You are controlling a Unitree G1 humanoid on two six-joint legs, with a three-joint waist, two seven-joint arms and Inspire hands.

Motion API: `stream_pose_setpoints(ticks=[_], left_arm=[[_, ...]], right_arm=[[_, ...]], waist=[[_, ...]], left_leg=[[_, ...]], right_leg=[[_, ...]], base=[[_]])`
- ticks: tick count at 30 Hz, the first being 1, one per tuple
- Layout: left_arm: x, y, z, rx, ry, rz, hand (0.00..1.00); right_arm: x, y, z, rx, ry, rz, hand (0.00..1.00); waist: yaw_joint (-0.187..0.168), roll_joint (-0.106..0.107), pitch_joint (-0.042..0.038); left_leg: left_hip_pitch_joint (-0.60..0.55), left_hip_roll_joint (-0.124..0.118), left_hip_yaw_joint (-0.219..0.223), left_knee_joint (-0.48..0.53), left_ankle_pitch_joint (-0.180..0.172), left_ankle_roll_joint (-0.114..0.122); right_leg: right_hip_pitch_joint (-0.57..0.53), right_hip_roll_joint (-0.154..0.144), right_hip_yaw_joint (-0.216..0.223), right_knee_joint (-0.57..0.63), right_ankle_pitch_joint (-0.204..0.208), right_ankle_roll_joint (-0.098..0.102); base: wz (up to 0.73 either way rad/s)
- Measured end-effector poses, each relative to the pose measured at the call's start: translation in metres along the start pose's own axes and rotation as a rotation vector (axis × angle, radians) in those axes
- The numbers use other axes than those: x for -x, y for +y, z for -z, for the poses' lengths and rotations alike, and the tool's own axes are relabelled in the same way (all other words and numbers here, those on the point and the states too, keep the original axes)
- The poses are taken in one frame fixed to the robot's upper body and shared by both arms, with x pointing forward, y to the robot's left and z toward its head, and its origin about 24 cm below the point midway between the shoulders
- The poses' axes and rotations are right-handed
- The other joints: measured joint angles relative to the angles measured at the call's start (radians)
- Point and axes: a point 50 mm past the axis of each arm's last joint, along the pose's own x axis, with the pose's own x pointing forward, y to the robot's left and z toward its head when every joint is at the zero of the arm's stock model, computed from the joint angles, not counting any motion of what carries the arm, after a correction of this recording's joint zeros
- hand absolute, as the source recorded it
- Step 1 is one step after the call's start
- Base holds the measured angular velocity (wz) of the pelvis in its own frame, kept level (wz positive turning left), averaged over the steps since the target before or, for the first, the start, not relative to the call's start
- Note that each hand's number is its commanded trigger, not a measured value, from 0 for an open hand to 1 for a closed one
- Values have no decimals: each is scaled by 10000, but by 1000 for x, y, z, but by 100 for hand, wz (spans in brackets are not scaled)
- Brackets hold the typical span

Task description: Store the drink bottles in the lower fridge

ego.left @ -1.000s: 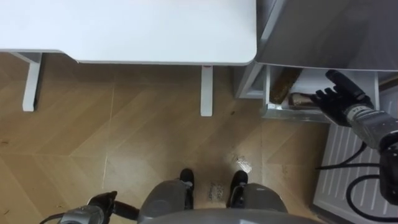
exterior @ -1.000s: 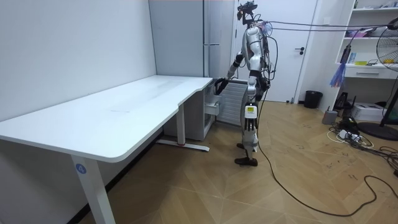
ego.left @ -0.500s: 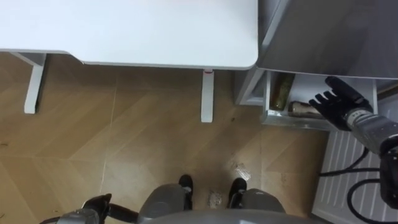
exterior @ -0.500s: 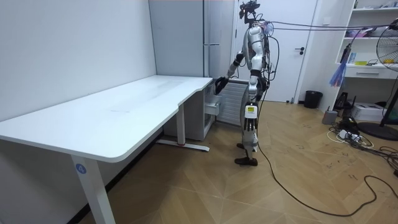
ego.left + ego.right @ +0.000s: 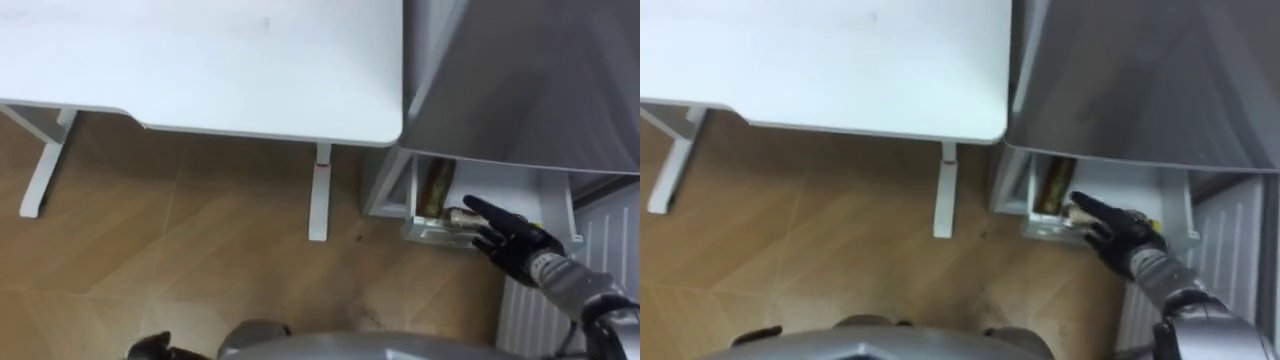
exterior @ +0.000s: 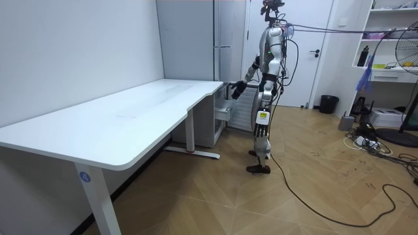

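**Robot.** On its feet at the corner where the desk [image 5: 200, 50] meets the grey fridge [image 5: 520, 80]. It faces the fridge with the right arm stretched forward and down.

**Drawer** [image 5: 437, 236]. The fridge's lower compartment, pulled out and standing open just past the desk's end.

**Drinks.** Two seen, both inside the drawer:
- a brown bottle [image 5: 436, 185] lying lengthwise toward the back
- a second bottle [image 5: 461, 215] lying across the front, just behind the rim

**Right hand** [image 5: 512, 242]. Over the drawer's front right part, fingers straight and spread, clasping nothing. Its foremost fingertip reaches as far as the second bottle; touching or just short, I cannot tell.

**Left hand** [image 5: 150, 346]. Low at the robot's side, idle; its fingers cannot be made out.

**Condition, as judged.** Loading looks done or close to it. The step in hand appears to be settling the front bottle and shutting the drawer.

**Handling notes.**
- Nudge the front bottle back with flat fingers first, so nothing overhangs the rim.
- Lay the palm on the middle of the drawer front, not a corner, and push straight along the runners — an off-centre shove is likely to skew it.
- Keep the fingers outside the closing gap.
- Go slowly; bottles lying loose will probably roll and knock together if the drawer stops hard.
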Motion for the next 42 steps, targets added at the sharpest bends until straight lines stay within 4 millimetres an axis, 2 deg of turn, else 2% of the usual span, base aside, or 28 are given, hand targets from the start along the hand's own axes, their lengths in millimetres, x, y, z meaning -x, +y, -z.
stream_pose_setpoints(ticks=[3,9,20,23,25,28,31,34,36,38,40,41,42], left_arm=[[1,-3,8,457,46,-300,0],[1,-3,10,1190,-82,-773,0],[3,-5,13,1216,-153,-991,0],[4,-5,20,799,-9,-1048,0],[4,-5,25,491,55,-1093,0],[5,-4,29,461,121,-1111,0],[6,-7,44,575,552,-1065,0],[6,-9,50,594,835,-885,0],[6,-9,49,678,859,-806,0],[4,-12,40,597,674,-592,0],[2,-16,33,662,608,-434,0],[0,-18,21,672,375,-370,0],[-1,-16,9,689,133,-359,0]], right_arm=[[3,-12,26,-201,349,398,0],[8,-25,48,-1120,599,1138,0],[15,-40,66,-3007,540,2336,0],[14,-40,63,-3713,179,2419,0],[14,-39,60,-3923,-63,2384,0],[13,-36,58,-4635,-338,2211,0],[11,-31,56,-5716,-591,1933,0],[9,-21,43,-6594,-1363,1295,0],[5,-10,34,-6784,-1637,839,0],[0,6,21,-6806,-1914,267,0],[-5,23,6,-7170,-2280,-365,0],[-7,35,-5,-7224,-2480,-798,0],[-9,45,-13,-7275,-2629,-1215,0]], waist=[[-107,36,18],[-267,60,56],[-371,143,83],[-463,223,101],[-521,225,45],[-499,197,51],[-355,149,114],[-266,320,70],[-235,362,38],[-244,348,83],[-197,530,226],[-239,630,271],[-173,634,289]], left_leg=[[424,13,47,-198,-24,-40],[923,6,164,-412,-78,-73],[1197,7,200,-485,-180,-69],[1351,8,211,-462,-251,-59],[1355,9,213,-417,-276,-56],[1375,27,264,-270,-346,-60],[1499,139,459,100,-677,-109],[793,343,450,1447,-1313,-129],[302,386,437,2200,-1497,-135],[-297,388,353,2922,-1579,-101],[-1088,445,90,3756,-1741,-116],[-1725,503,18,4329,-1827,-113],[-2318,479,-33,4756,-1892,-81]], right_leg=[[363,57,42,-159,0,2],[725,131,443,-335,-32,45],[914,150,543,-336,-67,66],[1043,145,554,-314,-106,78],[1044,136,554,-275,-124,83],[1007,125,606,-49,-222,74],[1013,148,813,365,-498,44],[529,151,806,1225,-947,-9],[21,69,812,1939,-1193,-51],[-559,-33,815,2624,-1338,-77],[-1133,-48,785,3305,-1409,-109],[-1699,-53,792,3766,-1454,-143],[-2318,-123,844,4302,-1595,-165]], base=[[-10],[-6],[-2],[-3],[0],[-4],[-24],[-2],[0],[-2],[2],[9],[10]])
